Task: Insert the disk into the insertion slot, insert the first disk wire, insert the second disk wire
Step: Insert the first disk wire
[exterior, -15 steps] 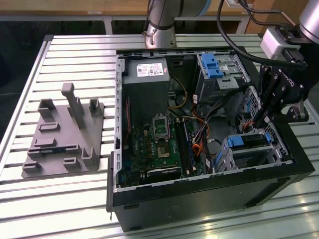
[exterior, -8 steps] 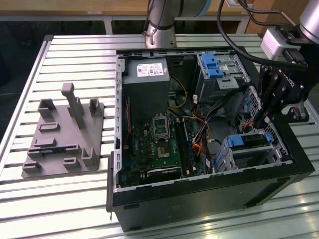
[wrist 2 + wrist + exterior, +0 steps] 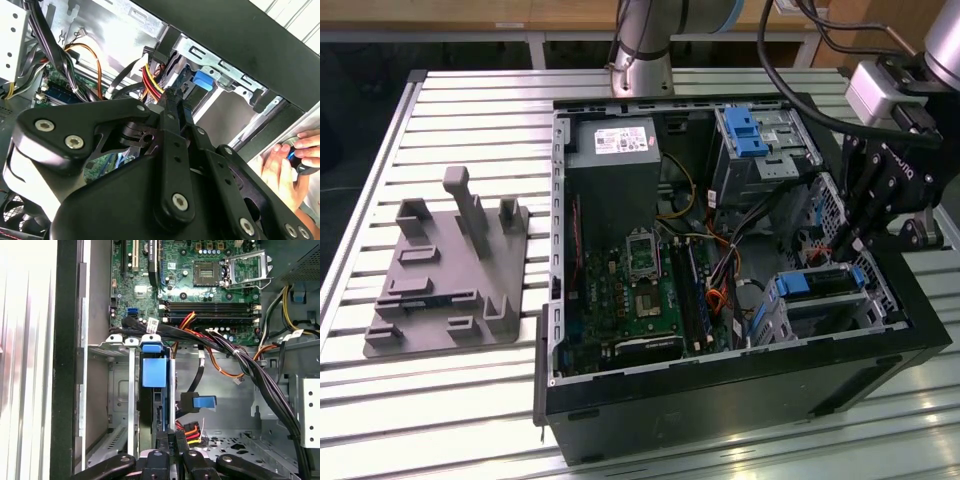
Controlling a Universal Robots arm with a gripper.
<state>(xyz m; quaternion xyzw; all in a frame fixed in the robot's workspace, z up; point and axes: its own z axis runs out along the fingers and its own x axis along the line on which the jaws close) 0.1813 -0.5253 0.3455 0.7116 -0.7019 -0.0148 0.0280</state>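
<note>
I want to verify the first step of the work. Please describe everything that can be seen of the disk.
The disk sits inside the insertion slot, a low grey metal cage in the computer case, at the exterior view's right. Its blue plastic carrier frame clips around it. In the first wrist view it appears edge-on, a thin dark body between the cage walls. The gripper is close beside one end, next to red and yellow wires; whether any wire is plugged in cannot be told.

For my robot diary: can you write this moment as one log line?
disk: flat hard drive in blue plastic carrier, inside grey sheet-metal cage | gripper: beside red-yellow wires
</note>
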